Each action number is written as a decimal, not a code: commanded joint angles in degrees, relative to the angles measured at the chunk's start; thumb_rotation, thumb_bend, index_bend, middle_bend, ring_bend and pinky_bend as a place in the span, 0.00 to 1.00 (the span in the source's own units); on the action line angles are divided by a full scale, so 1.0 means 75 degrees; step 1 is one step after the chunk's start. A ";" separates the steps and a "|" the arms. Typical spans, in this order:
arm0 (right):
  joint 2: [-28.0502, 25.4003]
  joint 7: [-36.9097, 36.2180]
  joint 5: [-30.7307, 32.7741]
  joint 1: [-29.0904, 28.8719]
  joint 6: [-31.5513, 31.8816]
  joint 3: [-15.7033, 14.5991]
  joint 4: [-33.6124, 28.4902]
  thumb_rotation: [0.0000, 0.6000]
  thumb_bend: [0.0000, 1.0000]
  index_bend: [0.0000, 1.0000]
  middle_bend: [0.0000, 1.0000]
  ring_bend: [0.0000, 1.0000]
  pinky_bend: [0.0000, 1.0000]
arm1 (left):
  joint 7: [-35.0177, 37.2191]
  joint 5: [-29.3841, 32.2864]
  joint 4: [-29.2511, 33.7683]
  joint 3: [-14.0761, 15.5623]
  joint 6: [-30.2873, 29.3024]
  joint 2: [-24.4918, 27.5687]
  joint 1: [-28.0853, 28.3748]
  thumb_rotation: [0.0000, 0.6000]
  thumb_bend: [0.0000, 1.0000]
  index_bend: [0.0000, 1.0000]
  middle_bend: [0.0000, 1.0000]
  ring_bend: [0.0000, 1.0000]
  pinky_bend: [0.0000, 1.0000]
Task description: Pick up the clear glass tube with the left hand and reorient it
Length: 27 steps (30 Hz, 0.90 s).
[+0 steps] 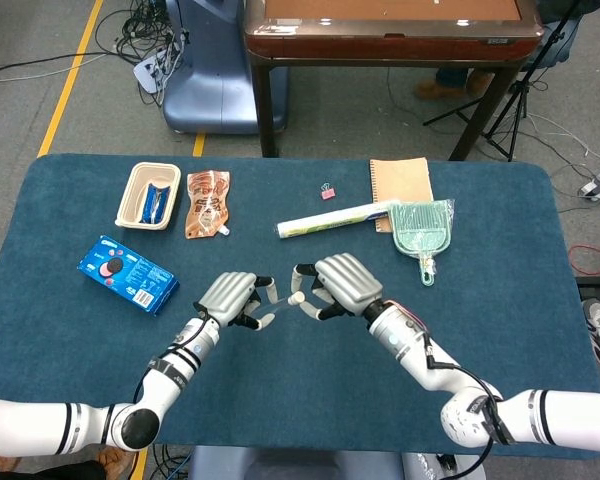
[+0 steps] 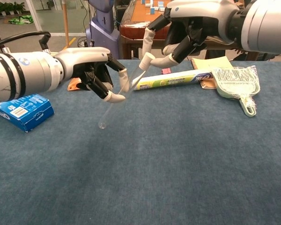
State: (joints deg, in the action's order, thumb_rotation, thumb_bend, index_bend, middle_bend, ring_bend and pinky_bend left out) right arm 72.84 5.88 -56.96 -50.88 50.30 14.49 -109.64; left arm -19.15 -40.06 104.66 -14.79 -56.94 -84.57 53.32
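The clear glass tube (image 2: pixel 116 101) hangs tilted above the blue table (image 2: pixel 178 164), its closed lower end toward me and its upper end leaning right. My left hand (image 2: pixel 91 70) pinches its middle between thumb and fingertip. My right hand (image 2: pixel 192 30) pinches the white cap at the tube's upper end between thumb and finger. In the head view the left hand (image 1: pixel 228 295) and right hand (image 1: pixel 345 283) meet near the table's middle, and the tube (image 1: pixel 280 297) barely shows between them.
A blue box (image 1: pixel 127 272) lies at the left. A tan tray (image 1: pixel 147 195) and a snack pouch (image 1: pixel 207 203) sit behind it. A rolled pack (image 2: pixel 173 78), a pink clip (image 1: pixel 327 191), a notebook (image 1: pixel 400 180) and a green dustpan (image 2: pixel 236 82) lie beyond the hands.
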 commanded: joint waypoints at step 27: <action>-0.0015 0.0230 -0.0021 -0.0050 0.0082 -0.0080 0.0016 1.00 0.28 0.32 1.00 1.00 1.00 | 0.0035 -0.0020 -0.0024 0.0108 -0.0044 0.0228 -0.0018 1.00 0.27 0.65 1.00 1.00 0.94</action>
State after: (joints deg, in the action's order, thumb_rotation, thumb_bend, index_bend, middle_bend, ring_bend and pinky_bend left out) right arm 72.79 7.67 -57.02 -51.32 50.84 13.85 -109.47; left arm -18.91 -40.18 104.50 -14.00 -57.27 -82.88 53.21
